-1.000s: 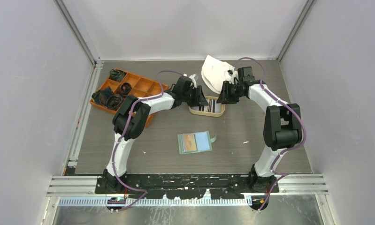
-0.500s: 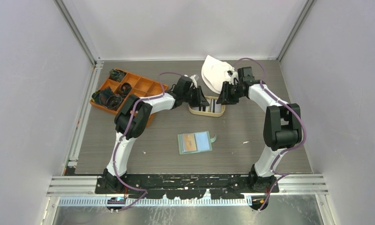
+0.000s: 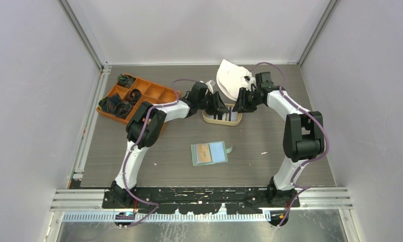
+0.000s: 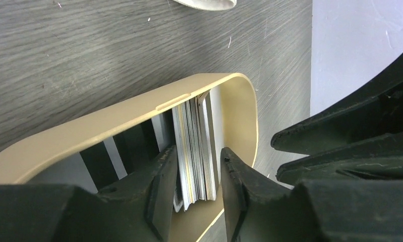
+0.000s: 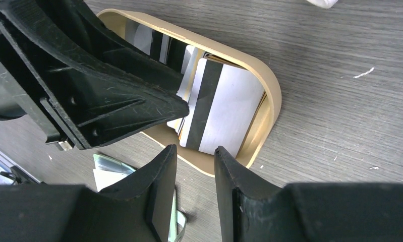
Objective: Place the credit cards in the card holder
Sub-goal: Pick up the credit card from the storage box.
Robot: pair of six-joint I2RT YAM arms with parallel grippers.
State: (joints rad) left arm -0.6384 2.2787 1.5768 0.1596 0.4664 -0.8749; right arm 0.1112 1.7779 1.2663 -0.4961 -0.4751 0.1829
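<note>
At the back of the table [image 3: 280,141], both arms meet over the tan tray [image 3: 222,123]. The step in hand looks like picking cards out of it. Some of the credit cards [image 4: 194,136] stand on their edges in a tight little pack at one end of the tray, and more lean at the other end. They are thin and flat, mostly white and grey. In the right wrist view the front one is white with a black band down it. The left gripper [image 4: 198,154] is down inside the tray with one finger on each side of the pack. The fingers are very close to the cards, but I cannot tell if they squeeze them or just stand beside them. The right gripper [image 5: 194,149] is spread apart with nothing between its fingers. It hangs over the right end of the tray, and I cannot tell if it touches it. The card holder [image 3: 209,153] lies open and flat in the middle of the table, well apart from the tray. One half is pale blue, and the other shows something tan, maybe a card, too small to be sure. I think most of the job is left to do. Next, the left fingers need to pinch just a card or two and lift straight up, so the tray stays down. The cards look smooth and packed close, so extra ones may slip or come along.
</note>
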